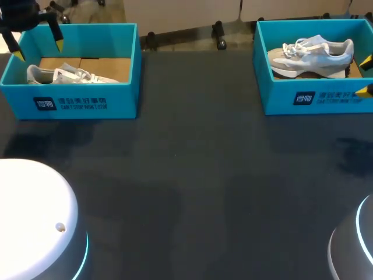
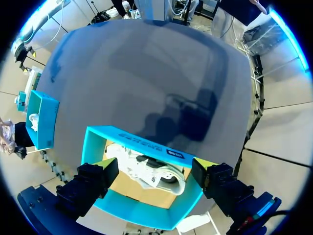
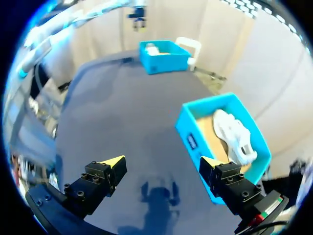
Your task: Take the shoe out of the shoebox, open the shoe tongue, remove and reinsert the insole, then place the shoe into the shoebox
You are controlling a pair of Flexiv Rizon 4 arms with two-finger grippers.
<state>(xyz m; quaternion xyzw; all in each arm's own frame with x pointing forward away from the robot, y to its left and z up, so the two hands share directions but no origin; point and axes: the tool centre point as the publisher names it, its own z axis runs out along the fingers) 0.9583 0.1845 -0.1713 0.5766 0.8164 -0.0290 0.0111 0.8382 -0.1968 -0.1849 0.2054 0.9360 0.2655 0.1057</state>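
Left shoebox (image 1: 70, 102) sits at the table's (image 1: 198, 192) far-left corner with a white sneaker (image 1: 64, 74) inside. Left gripper (image 2: 155, 166) hovers above that box, fingers spread wide, gripping nothing. Right shoebox (image 1: 315, 99) is at the far-right corner with a grey-white sneaker (image 1: 315, 55) inside. Right gripper (image 3: 162, 161) hangs over the table just beside that box, fingers spread, nothing between them.

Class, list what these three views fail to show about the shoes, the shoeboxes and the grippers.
1. Head view: the left shoe, lower part hidden by the left shoebox wall.
2. Head view: the right gripper, cut off by the edge; only yellow tips show.
3. All views: the insoles, hidden inside the shoes.
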